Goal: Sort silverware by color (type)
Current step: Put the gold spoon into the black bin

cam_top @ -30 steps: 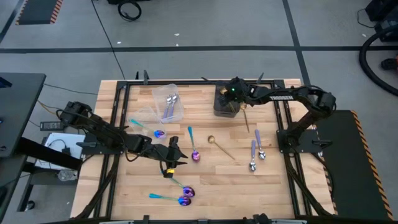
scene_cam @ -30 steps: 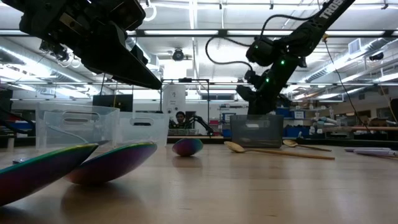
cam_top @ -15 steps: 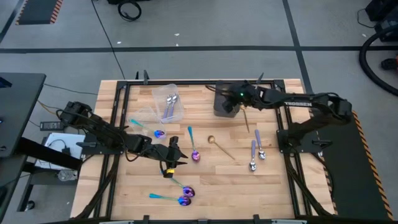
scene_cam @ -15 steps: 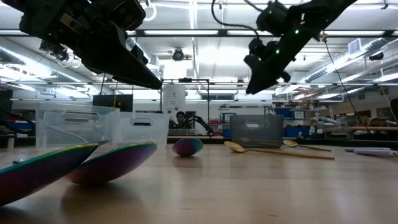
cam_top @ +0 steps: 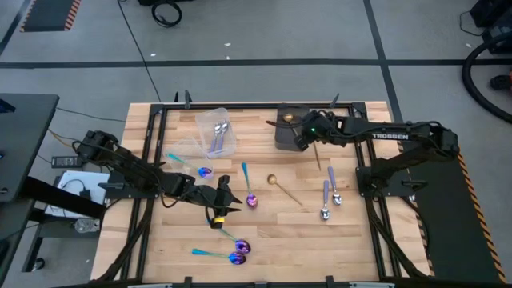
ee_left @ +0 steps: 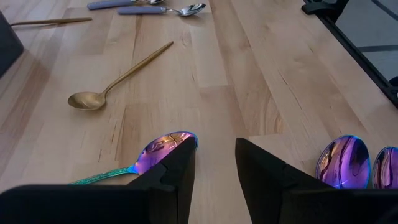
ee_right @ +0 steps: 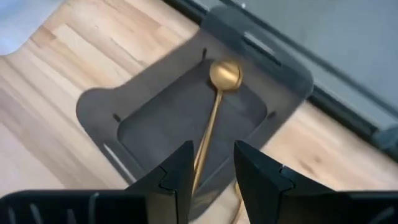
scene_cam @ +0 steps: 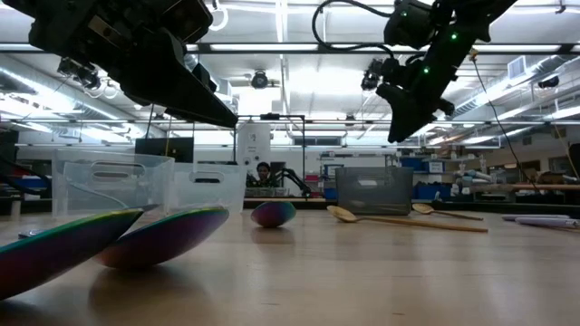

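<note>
r gripper (ee_right: 211, 171) over dark grey box (ee_right: 155, 112), fingers spread, empty | gold spoon (ee_right: 216, 106) in box, handle running back between fingers | next loose gold spoon (cam_top: 284, 189) nearer r arm | l gripper (ee_left: 214, 165) spread too, teal spoon (ee_left: 146, 158) beside one finger on tabletop (ee_left: 249, 93)

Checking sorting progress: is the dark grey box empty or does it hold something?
Not empty. The right wrist view shows one gold spoon lying inside the dark grey box, bowl toward its far wall.

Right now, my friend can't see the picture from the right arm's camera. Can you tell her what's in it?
A gold spoon lies inside a dark grey box, bowl end at the far side. The box sits on a light wooden table. The right hand hangs above it, its two dark fingers open and empty.
</note>
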Robot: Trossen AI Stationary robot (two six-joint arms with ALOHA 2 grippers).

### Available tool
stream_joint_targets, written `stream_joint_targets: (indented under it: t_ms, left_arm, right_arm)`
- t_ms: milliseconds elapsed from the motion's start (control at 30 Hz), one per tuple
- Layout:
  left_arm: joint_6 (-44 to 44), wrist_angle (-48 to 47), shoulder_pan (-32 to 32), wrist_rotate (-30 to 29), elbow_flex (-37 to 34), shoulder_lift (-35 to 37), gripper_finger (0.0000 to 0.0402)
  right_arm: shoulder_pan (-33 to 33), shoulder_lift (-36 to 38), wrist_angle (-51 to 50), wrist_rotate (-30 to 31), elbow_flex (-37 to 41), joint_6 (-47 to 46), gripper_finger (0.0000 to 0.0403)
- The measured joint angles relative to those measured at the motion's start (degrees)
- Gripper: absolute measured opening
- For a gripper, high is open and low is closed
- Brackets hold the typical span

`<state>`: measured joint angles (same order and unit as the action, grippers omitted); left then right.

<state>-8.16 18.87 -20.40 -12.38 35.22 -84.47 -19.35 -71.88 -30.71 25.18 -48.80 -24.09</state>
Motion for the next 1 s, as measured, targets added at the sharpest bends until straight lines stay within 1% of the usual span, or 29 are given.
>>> stream_joint_targets:
  t_ms: [100, 333, 567, 700, 833, 1000]
  left_arm:
    - [0.0, -0.02, 0.0, 0.0, 0.0, 0.0, 0.0123]
    - [-0.14, -0.15, 0.11, -0.01, 0.0, 0.0, 0.0123]
    - [-0.2, -0.13, 0.11, 0.0, 0.0, 0.0, 0.0123]
    - [-0.32, -0.13, 0.09, 0.0, 0.0, 0.0, 0.0123]
    - [-0.33, -0.13, 0.09, 0.0, 0.0, 0.0, 0.0123]
    - [-0.2, -0.13, 0.1, 0.0, 0.0, 0.0, 0.0123]
  right_arm:
    - [-0.28, 0.0, -3.37, -0.71, -0.02, -3.34, 0.0124]
    - [-0.7, -0.13, -8.86, -0.16, 0.04, -7.21, 0.0124]
    - [-0.74, -0.13, -8.89, 0.63, 2.95, -8.43, 0.0124]
    - [-1.88, -0.13, -8.47, -2.33, 5.93, -10.39, 0.013]
    - [-2.27, -0.15, -7.0, -3.5, 9.48, -10.87, 0.0143]
    - [-1.94, -0.15, -2.03, -3.66, 13.11, -11.99, 0.0169]
